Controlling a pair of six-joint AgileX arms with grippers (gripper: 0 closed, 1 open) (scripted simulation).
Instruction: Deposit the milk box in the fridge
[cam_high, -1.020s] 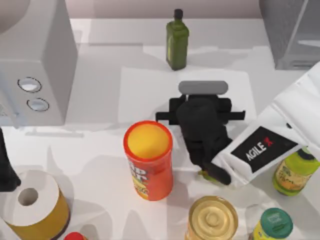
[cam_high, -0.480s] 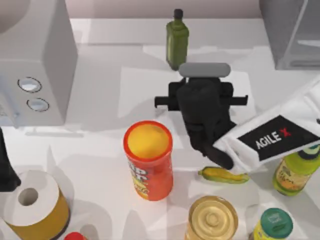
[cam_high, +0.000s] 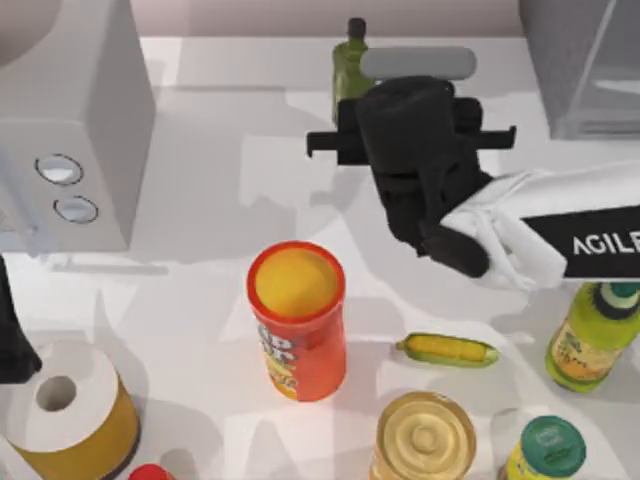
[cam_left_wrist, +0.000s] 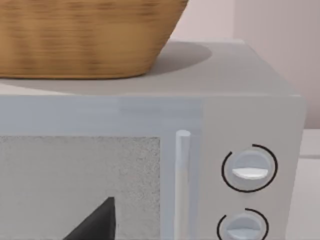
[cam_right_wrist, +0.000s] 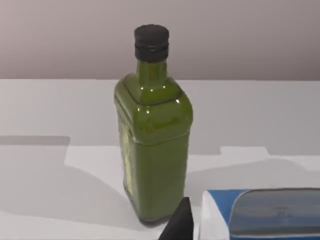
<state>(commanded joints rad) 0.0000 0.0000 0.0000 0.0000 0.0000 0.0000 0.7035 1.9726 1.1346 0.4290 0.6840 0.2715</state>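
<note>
Right arm: it reaches in from the counter's (cam_high: 200, 200) right side, white forearm lying level, dark wrist bent toward the green bottle (cam_high: 350, 62).
Right claw (cam_high: 410, 135): just in front of the green bottle and partly covering it from above; it is pinching the milk box (cam_right_wrist: 260, 215), with one dark finger (cam_right_wrist: 180, 222) against the carton's white side.
Milk box: held in the right claw, off the counter, just beside the green bottle's base; blue top and white wall show, and no print can be read.
Fridge (cam_high: 585, 60): at the back corner, to the right of the green bottle, well apart from the claw.
Left arm: parked far left of the green bottle, facing the whitish box with two dials (cam_left_wrist: 250, 170); I cannot tell how its claw stands.
Writing: "AGIL" in white on the forearm's black panel (cam_high: 600, 242), cut by the edge.
Red can (cam_high: 297, 320): upright in front of the green bottle, top yellow-orange; its side lettering is unreadable.
Basket (cam_left_wrist: 85, 35): woven, sitting on the whitish box; contents hidden.
</note>
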